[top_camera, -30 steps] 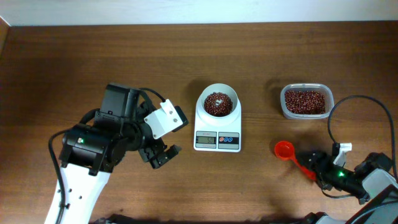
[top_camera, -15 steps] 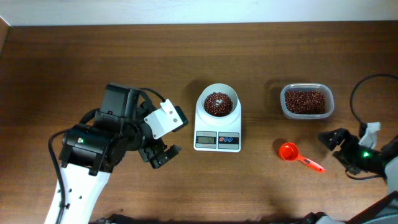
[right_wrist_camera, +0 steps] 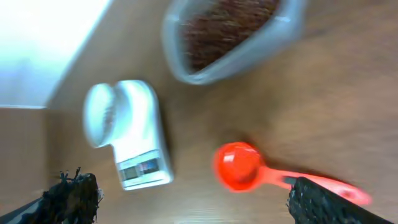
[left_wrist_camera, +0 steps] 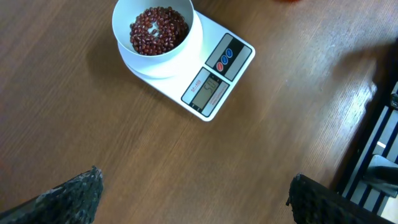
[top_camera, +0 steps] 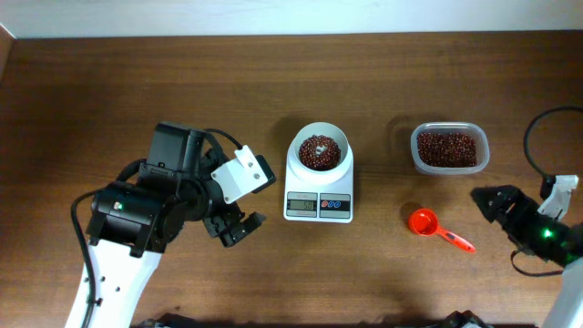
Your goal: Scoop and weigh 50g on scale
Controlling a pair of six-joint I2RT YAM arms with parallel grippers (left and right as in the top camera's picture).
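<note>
At frame right we see the right gripper (top_camera: 490, 200) spread wide and empty near the red scoop (top_camera: 422, 221). The left gripper (top_camera: 235, 228) gapes too, touching nothing.

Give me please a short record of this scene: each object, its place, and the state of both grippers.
scale: table centre, white bowl on top
display: reads about 50
beans: heap in the white bowl; more in the clear tub on the right
red scoop: lying on the table near the clear tub, looks empty, nothing touches it
left gripper: open, empty, left of the scale
right gripper: open, empty, right of the red scoop
</note>
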